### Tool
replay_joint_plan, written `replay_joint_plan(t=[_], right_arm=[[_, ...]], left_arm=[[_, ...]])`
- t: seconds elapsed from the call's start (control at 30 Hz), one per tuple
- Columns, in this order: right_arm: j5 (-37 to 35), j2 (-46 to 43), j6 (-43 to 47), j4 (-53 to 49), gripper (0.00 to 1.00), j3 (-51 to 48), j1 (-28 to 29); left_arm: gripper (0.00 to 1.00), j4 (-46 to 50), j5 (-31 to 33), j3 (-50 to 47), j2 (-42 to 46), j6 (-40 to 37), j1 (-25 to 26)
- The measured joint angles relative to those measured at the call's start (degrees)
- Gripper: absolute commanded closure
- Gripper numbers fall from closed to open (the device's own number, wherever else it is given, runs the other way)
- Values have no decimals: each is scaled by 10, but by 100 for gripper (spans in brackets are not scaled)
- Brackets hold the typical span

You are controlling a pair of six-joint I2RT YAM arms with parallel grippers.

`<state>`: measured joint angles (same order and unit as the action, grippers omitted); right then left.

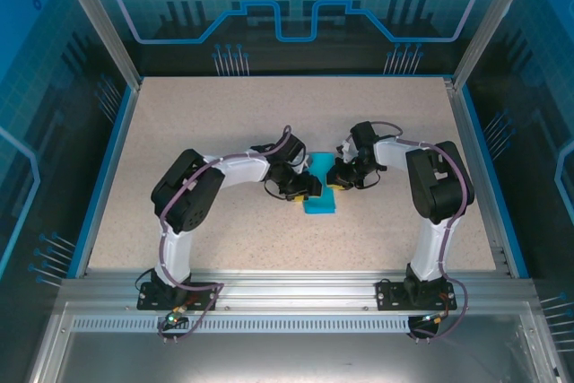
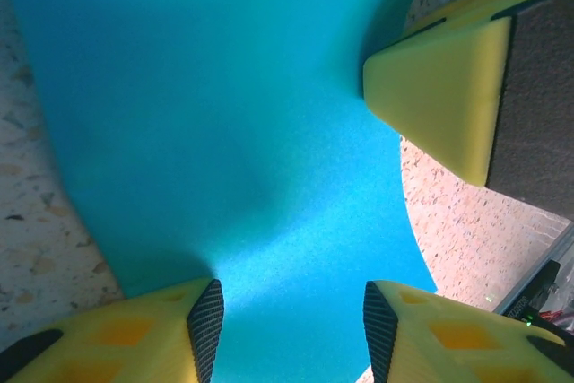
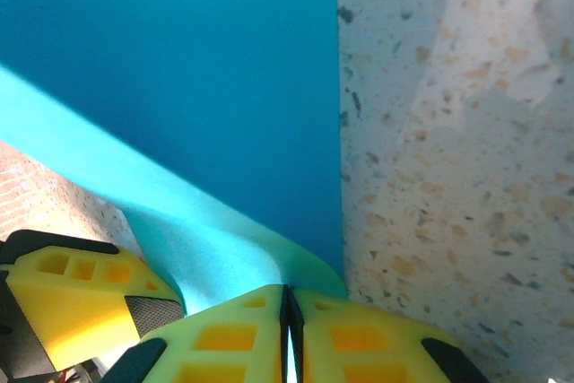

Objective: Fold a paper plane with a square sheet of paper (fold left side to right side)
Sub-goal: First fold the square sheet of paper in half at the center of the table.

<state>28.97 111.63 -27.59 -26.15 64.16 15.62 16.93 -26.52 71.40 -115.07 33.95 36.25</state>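
The thin teal-blue sheet of paper lies about the middle of the speckled beige bench. Its long axis runs from the far edge toward the near edge, and part of it is lifted rather than flat. It sits between the two arms, with the left hand at its left side and the right hand at its right. The right hand's fingers are pressed together on a curled-up edge of the sheet, pinching it. The left hand's fingers stand apart with the paper running beneath the gap, and I can't see that they grip it. For carrying the left side over to the right, the left hand looks the nearer one.
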Motion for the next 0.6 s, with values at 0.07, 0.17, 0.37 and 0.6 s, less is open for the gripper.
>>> replay_joint_plan(t=[0.07, 0.17, 0.37, 0.6], right_arm=[[0, 0, 0, -1, 87, 1, 1], [0, 0, 0, -3, 87, 1, 2], [0, 2, 0, -7, 88, 4, 4], [0, 4, 0, -11, 88, 6, 5]], left_arm=[[50, -8, 2, -13, 9, 0, 5], [50, -17, 3, -32, 21, 0, 15], [50, -32, 5, -56, 36, 0, 36], [48, -38, 13, -64, 43, 2, 53]])
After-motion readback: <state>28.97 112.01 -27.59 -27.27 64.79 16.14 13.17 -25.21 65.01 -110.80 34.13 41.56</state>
